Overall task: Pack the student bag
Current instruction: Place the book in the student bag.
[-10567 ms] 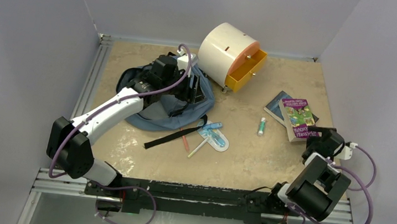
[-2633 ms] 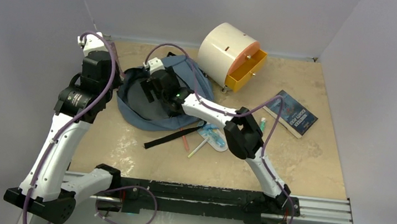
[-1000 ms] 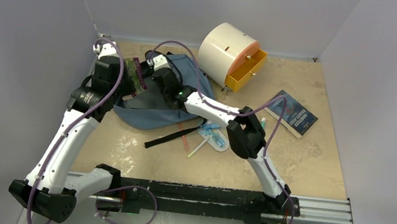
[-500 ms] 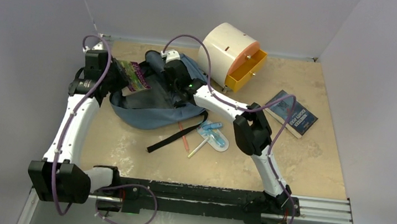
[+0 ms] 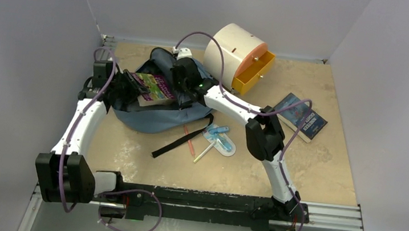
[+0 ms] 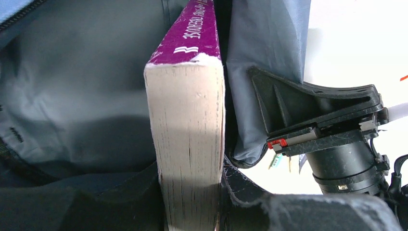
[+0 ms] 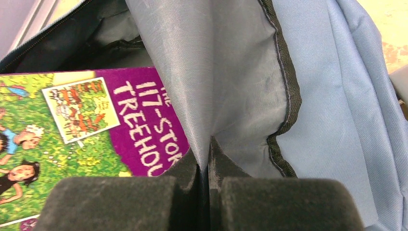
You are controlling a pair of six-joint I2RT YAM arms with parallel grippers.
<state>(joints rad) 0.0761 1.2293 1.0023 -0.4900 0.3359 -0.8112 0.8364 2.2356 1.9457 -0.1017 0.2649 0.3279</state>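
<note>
top view, student bag [image 5: 158,121]: on the counter [image 5: 311,167] at 11 o'clock, mouth open.
top view, left claw [image 5: 134,88]: at the bag's 9 o'clock rim, clamped on a purple book [image 5: 156,87] lying across the mouth.
top view, right claw [image 5: 185,85]: at the bag's 1 o'clock rim.
left wrist, left claw [image 6: 190,208]: pads squeezing the book's page edge; far end sits against the grey lining.
right wrist, right claw [image 7: 208,168]: pressed together, pinching the bag's fabric lip; book cover at its 9 o'clock.
</note>
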